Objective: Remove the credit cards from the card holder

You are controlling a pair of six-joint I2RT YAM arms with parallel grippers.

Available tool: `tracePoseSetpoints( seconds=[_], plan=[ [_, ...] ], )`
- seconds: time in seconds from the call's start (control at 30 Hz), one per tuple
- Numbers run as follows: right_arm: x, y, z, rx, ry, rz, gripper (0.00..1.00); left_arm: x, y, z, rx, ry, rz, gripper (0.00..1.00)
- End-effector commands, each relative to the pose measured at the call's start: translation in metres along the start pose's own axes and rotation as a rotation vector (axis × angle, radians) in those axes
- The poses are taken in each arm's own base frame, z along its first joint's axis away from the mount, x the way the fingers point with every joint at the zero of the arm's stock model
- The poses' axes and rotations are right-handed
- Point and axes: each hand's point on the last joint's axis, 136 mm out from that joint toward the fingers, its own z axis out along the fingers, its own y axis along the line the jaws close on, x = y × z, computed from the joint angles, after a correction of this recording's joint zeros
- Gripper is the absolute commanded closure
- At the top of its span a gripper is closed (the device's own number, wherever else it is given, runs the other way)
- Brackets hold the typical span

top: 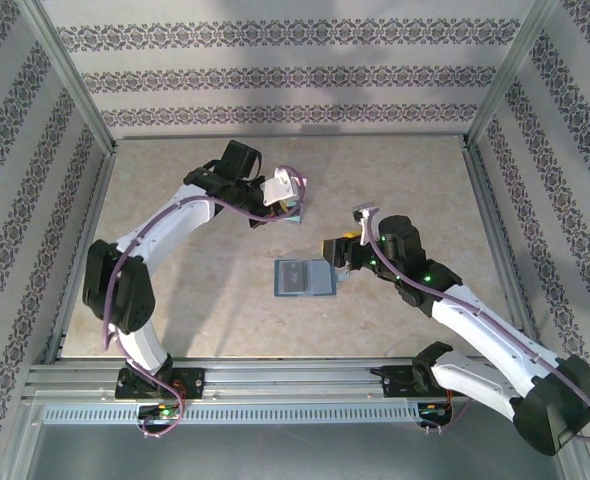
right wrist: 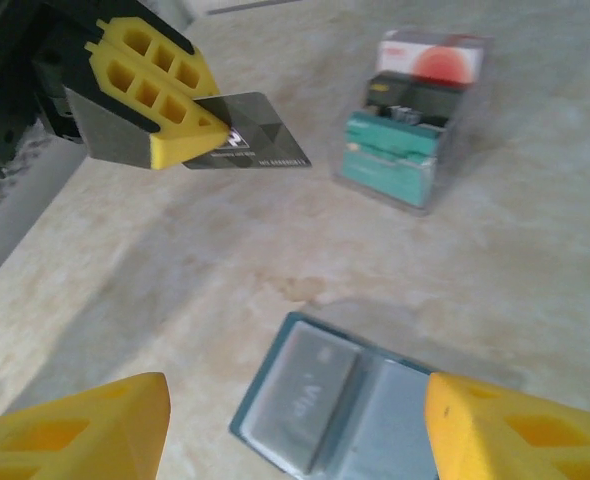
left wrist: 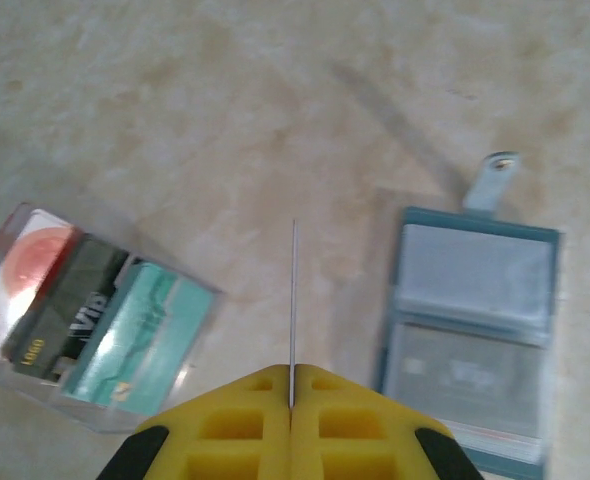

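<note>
Left claw (right wrist: 207, 128): shut on thin dark grey plastic card (right wrist: 260, 140), beyond slate-blue soft fold-open wallet (right wrist: 320, 400).
Right claw (top: 335, 253): open, empty, high above table near wallet.

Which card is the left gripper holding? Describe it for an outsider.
Find the left gripper, raised beyond the open card holder. Its yellow fingers pinch a dark grey card, the only card in the air; three others sit in the clear tray.
</note>
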Motion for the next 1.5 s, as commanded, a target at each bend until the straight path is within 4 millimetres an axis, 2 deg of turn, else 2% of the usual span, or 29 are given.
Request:
tracePoseSetpoints(
  seconds=[0.0, 0.23, 0.4, 0.6, 1.0, 1.47],
  plan=[
    [-0.01, -0.027, -0.01, 0.15, -0.062, 0.072, 0.31, -0.01, 0.046, 0.001, -0.078, -0.046, 0.101, 1.0],
    [-0.01, -0.038, -0.013, 0.206, -0.083, 0.126, 0.21, 0.012, 0.075, 0.03, -0.016, 0.013, 0.172, 1.0],
    [-0.014, -0.04, -0.018, 0.228, -0.098, 0.13, 0.12, 0.023, 0.09, 0.04, 0.019, 0.033, 0.199, 1.0],
    [-0.02, -0.042, -0.023, 0.252, -0.111, 0.126, 0.02, 0.032, 0.092, 0.052, 0.087, 0.05, 0.231, 1.0],
    [-0.025, -0.047, -0.029, 0.291, -0.137, 0.141, 0.02, 0.045, 0.103, 0.074, 0.104, 0.054, 0.23, 1.0],
    [-0.028, -0.048, -0.035, 0.302, -0.146, 0.134, 0.02, 0.048, 0.118, 0.094, 0.101, 0.044, 0.223, 1.0]
  ],
)
